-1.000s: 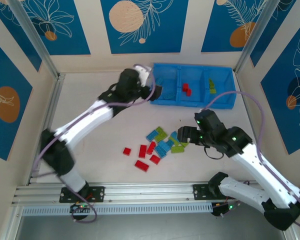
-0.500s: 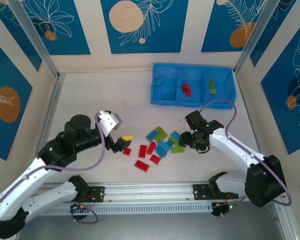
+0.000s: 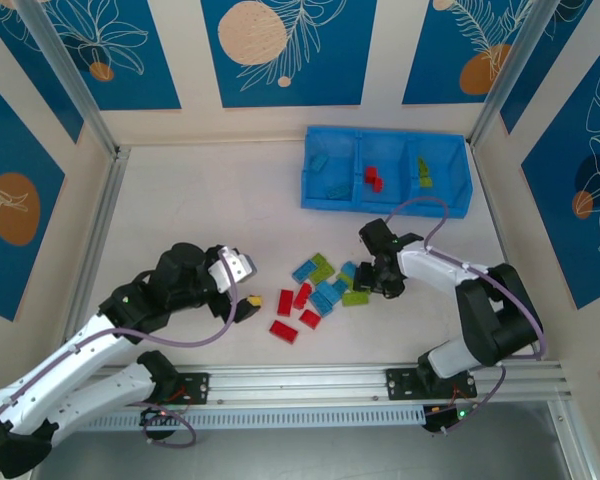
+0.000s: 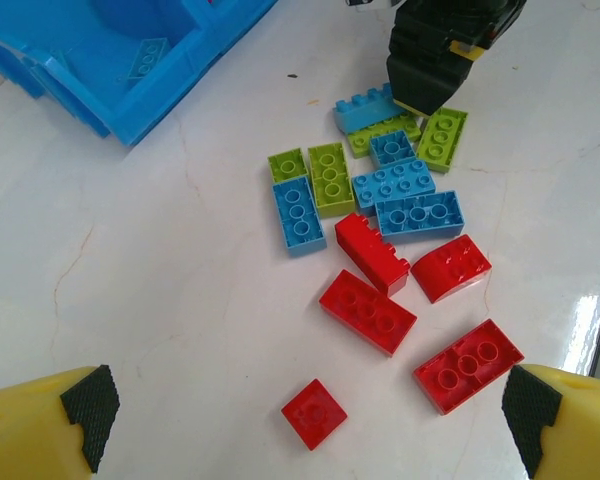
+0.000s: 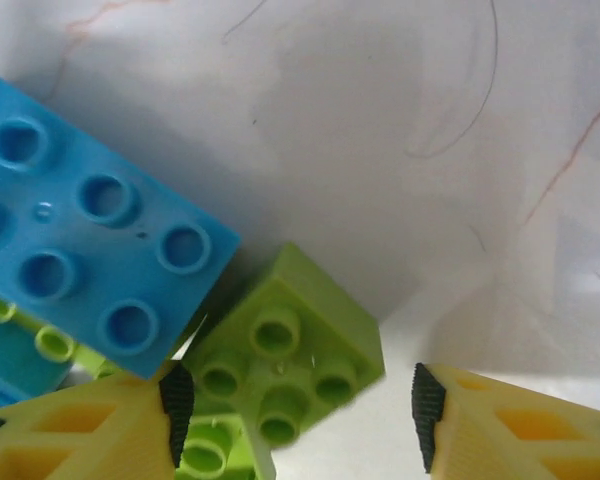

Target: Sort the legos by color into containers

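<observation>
Left end effector [image 3: 246, 299]: fingers standing wide apart, empty, hovering near-left of the tray [image 3: 385, 209].
Legos [image 3: 318, 290]: most lying loose on the worktop [image 3: 200, 220] nearside of the tray; a few sitting colour-sorted inside it. Sorting appears to be at an early stage.
Right end effector [image 3: 382, 276]: fingers apart, straddling a lime brick [image 5: 285, 355], not yet clamping.

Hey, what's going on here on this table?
The legos are being sorted by color. The right gripper, open, straddles a lime green brick at the pile's edge. The left gripper hovers open and empty near the red bricks. The blue tray holds a few sorted bricks.
</observation>
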